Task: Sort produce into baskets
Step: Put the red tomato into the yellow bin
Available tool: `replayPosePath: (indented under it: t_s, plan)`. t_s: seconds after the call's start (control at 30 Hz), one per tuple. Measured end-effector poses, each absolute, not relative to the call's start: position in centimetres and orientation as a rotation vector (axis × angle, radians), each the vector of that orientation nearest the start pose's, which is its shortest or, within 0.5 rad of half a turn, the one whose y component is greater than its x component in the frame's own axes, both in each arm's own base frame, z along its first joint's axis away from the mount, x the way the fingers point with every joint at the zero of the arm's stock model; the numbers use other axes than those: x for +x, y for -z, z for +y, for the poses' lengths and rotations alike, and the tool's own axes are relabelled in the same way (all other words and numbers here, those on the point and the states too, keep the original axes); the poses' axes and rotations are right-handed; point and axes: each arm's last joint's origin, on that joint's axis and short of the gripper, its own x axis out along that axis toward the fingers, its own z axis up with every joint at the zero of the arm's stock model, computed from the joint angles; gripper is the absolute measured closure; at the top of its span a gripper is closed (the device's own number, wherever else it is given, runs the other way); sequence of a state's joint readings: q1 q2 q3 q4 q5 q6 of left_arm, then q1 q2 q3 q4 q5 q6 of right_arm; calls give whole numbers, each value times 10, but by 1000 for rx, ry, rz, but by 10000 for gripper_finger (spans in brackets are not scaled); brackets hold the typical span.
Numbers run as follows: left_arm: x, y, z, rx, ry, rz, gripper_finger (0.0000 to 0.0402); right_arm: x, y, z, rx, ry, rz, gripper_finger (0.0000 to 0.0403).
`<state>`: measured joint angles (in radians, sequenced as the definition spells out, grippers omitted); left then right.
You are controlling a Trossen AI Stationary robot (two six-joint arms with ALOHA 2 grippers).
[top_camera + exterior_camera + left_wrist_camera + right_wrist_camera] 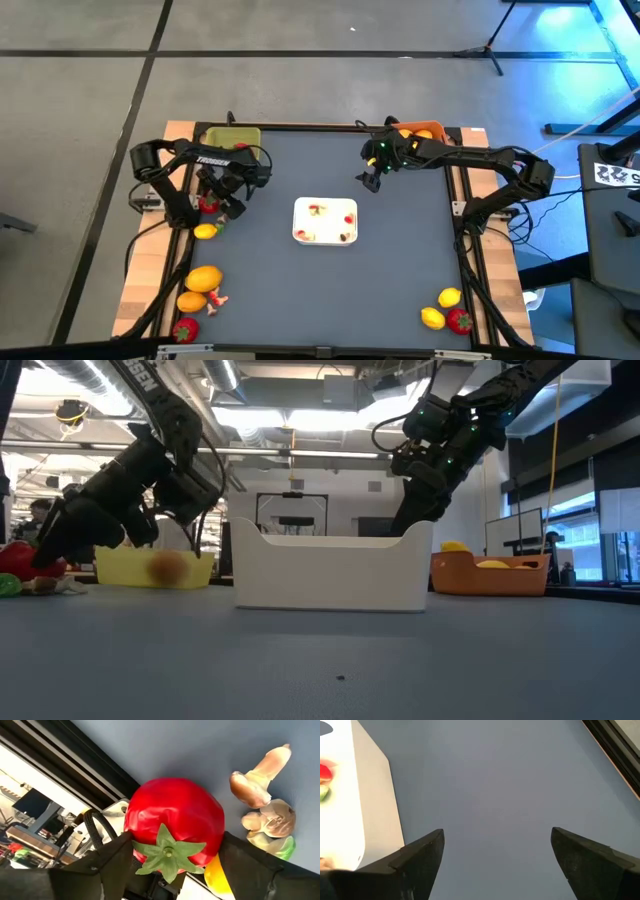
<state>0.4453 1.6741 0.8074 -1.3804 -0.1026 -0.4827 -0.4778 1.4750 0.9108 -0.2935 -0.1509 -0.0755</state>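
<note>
A red fruit (175, 822) with a green leafy cap lies near the table's left edge, and my left gripper (215, 204) is shut on it. A yellow lemon (205, 231) lies just in front. The yellow-green basket (232, 137) stands at the far left, the orange basket (425, 131) at the far right, with yellow fruit in it. My right gripper (495, 855) hangs open over bare table in front of the orange basket. More produce lies at the near left (204, 279) and near right (450, 297) corners. My left gripper has the red fruit between its two fingers, one finger (112, 855) against each round side (135, 827). The fingers slant down at it from the far side. The green cap (167, 851) faces back toward the wrist. In the low view the fruit (18, 558) sits low by the table top.
A white tray (325, 221) with small scraps stands mid-table. Beige mushroom-like pieces (260, 780) and a green bit (285, 847) lie close beside the red fruit. The table's left rail (75, 765) runs right behind it. Bare grey table lies between tray and baskets.
</note>
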Motion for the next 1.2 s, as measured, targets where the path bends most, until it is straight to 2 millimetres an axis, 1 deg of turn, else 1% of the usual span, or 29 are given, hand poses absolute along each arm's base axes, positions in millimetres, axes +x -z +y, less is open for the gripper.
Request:
replayPosePath:
  t_s: [0.23, 0.4, 0.57, 0.7, 0.83, 1.0, 1.2]
  plan:
    - [171, -143, 85, -632, -821, 2146, 179, 266, -213, -133, 195, 275, 829, 40]
    - [176, -147, 85, -606, -815, 2136, 181, 266, -213, -133, 195, 275, 829, 40]
    - [180, -161, 86, -573, -809, 2085, 179, 266, -213, -133, 195, 275, 829, 40]
    - [182, -175, 88, -511, -820, 2051, 178, 266, -213, -133, 195, 275, 828, 40]
    - [184, -193, 92, -509, -831, 1960, 177, 266, -213, -133, 195, 275, 828, 40]
    - [184, -222, 101, -501, -860, 1811, 177, 266, -213, -133, 195, 275, 828, 40]
    - [175, -253, 119, -501, -975, 1595, 177, 266, -213, -133, 195, 275, 828, 40]
